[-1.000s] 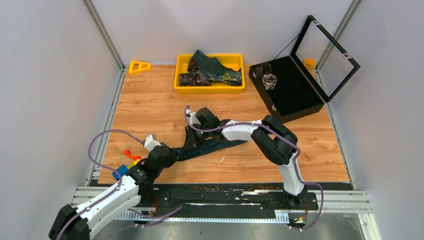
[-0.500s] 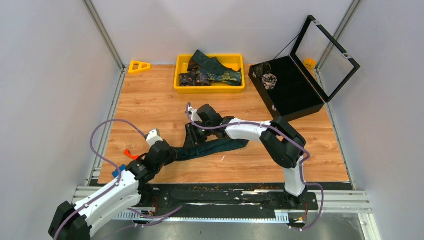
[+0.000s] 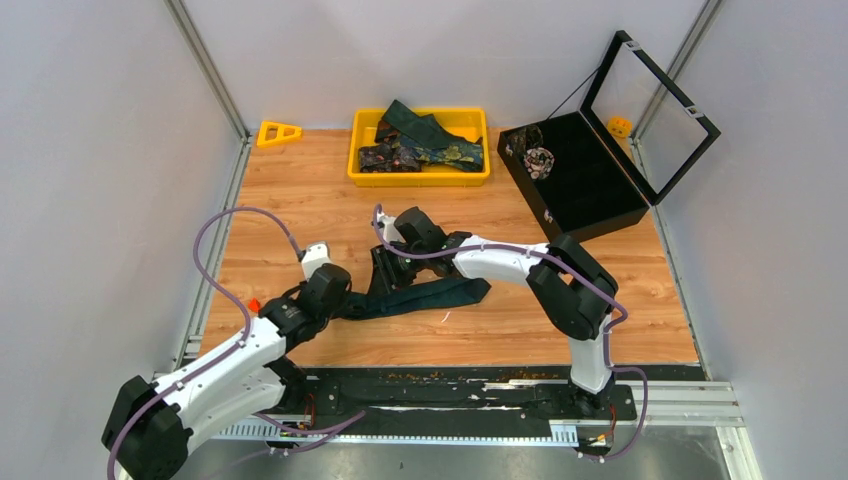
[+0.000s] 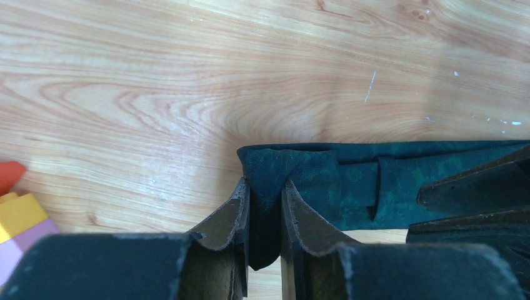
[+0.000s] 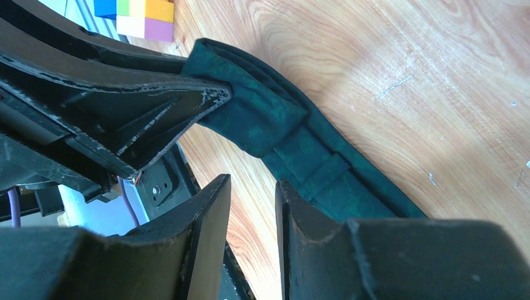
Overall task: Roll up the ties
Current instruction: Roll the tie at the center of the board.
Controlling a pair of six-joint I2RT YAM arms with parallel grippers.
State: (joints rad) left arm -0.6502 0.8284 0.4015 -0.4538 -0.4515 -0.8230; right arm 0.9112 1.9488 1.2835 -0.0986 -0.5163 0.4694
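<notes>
A dark teal-green tie (image 3: 430, 297) lies across the wooden table in front of the arms. My left gripper (image 3: 338, 303) is shut on its left, folded-over end; in the left wrist view the cloth (image 4: 294, 172) is pinched between my fingers (image 4: 232, 215), gripper (image 4: 265, 190). My right gripper (image 3: 385, 278) hovers over the tie near the middle. In the right wrist view it (image 5: 250, 187) is slightly open with only bare wood in the gap, the tie (image 5: 294, 144) just beyond its tips. More ties (image 3: 420, 140) lie in the yellow tray.
The yellow tray (image 3: 420, 178) stands at the back centre. A black case (image 3: 590, 190) with its clear lid (image 3: 650, 105) raised holds a rolled tie (image 3: 538, 158) at back right. A yellow triangle (image 3: 278, 132) lies back left. Coloured blocks (image 4: 19, 215) sit by the left arm.
My left gripper has moved away from the near edge, still holding the tie's end, and the tie has shifted and straightened a little. The right gripper has barely moved.
</notes>
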